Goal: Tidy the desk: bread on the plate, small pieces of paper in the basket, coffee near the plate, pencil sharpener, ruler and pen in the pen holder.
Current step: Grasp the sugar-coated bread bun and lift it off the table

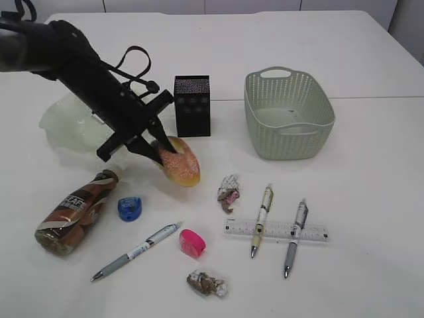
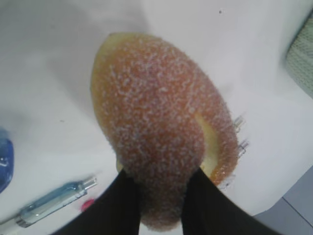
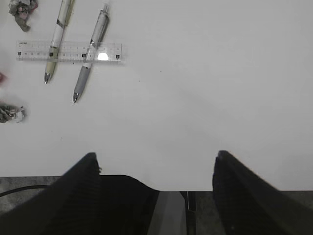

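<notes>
My left gripper is shut on the near end of the bread, a sugary golden-brown bun low over the desk; I cannot tell if it touches. In the left wrist view the black fingers pinch the bread. The pale green plate lies left, behind the arm. The pen holder stands behind the bread, the basket to its right. The coffee lies on its side. The ruler lies under two pens. My right gripper is open and empty over the desk's front edge.
Paper wads, a blue sharpener, a pink sharpener and a third pen lie in front of the bread. The right wrist view shows the ruler, two pens and both wads.
</notes>
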